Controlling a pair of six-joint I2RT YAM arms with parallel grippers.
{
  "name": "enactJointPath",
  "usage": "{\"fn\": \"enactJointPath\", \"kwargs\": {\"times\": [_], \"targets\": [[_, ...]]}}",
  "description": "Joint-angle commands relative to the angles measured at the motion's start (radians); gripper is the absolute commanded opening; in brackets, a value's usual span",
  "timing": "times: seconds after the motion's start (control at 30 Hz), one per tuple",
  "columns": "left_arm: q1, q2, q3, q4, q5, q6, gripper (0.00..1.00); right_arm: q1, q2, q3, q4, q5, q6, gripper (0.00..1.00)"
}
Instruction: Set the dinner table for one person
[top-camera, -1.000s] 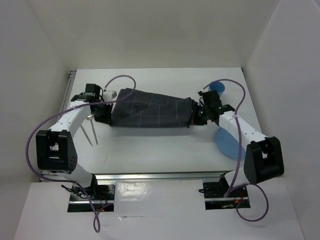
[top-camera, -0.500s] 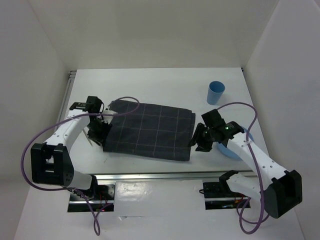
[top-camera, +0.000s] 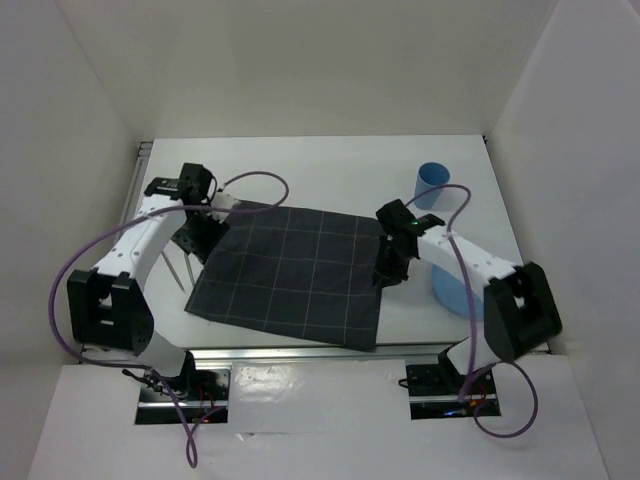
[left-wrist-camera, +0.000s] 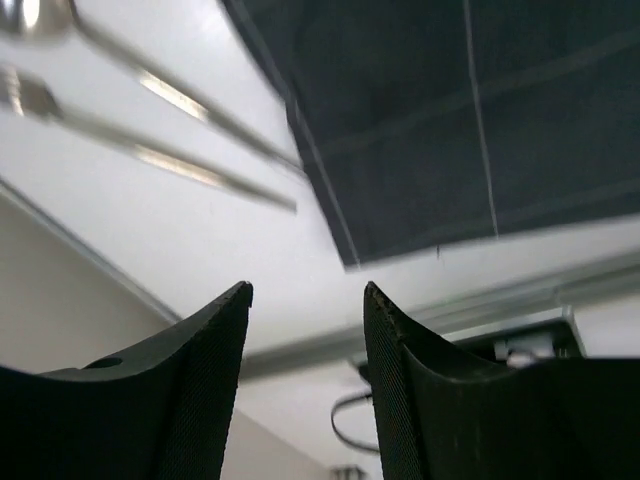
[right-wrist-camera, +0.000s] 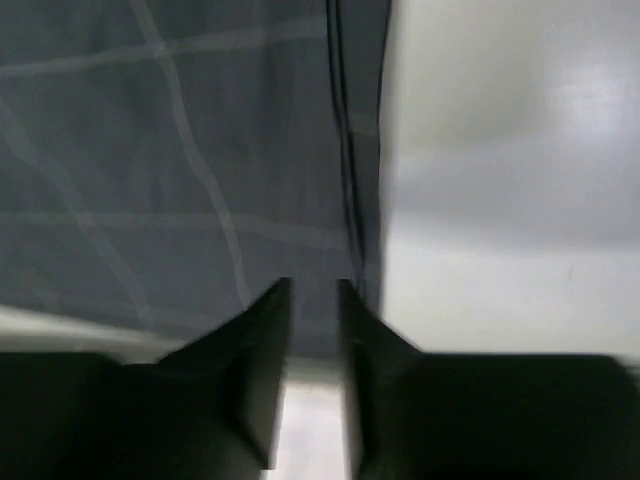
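From above, the white bench (top-camera: 320, 170) lay flat and rectangular between white walls, with an aluminium rail (top-camera: 300, 352) along its near edge. A pale blue cup (top-camera: 432, 187) stood upright near the far right corner with its round mouth facing up. Its inside showed only smooth blue. A shallow blue plate (top-camera: 452, 294) sat near the right edge, partly hidden by the right arm, so what lay on it could not be told. A dark grey cloth (top-camera: 290, 275) with thin pale check lines was spread flat over the middle of the bench. Two slim metal utensils (top-camera: 182, 272) lay just left of the cloth. The left claw (top-camera: 196, 238) hung at the cloth's far left corner, and the right claw (top-camera: 386, 270) at its right edge.

In the left wrist view, the left claw (left-wrist-camera: 305, 292) stood apart with nothing between its black, finely ribbed fingers (left-wrist-camera: 215, 380). Beyond them, a corner of the cloth (left-wrist-camera: 450, 120) lay flat and matte with a stitched hem. Beside it the utensils (left-wrist-camera: 160, 130) appeared as two blurred, shiny handles on the glossy bench (left-wrist-camera: 220, 240).

In the right wrist view, the right claw (right-wrist-camera: 312, 290) showed a narrow gap between its dark tapered fingers (right-wrist-camera: 262, 330), gripping nothing. It was directly over the hemmed edge of the cloth (right-wrist-camera: 170, 150). The bare bench (right-wrist-camera: 500, 200) lay smooth to the right.
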Motion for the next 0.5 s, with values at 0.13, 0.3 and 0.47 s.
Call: {"fn": "enactJointPath", "kwargs": {"times": [0.13, 0.3, 0.47], "targets": [[-0.086, 0.34, 0.102, 0.22, 0.06, -0.078, 0.52, -0.018, 0.329, 0.136, 0.232, 0.054, -0.131, 0.02], [-0.106, 0.529, 0.165, 0.266, 0.033, -0.079, 0.52, -0.109, 0.501, 0.235, 0.26, 0.025, -0.16, 0.0], [-0.106, 0.652, 0.278, 0.267, 0.098, -0.108, 0.52, -0.187, 0.595, 0.354, 0.29, 0.088, -0.181, 0.0]]}}
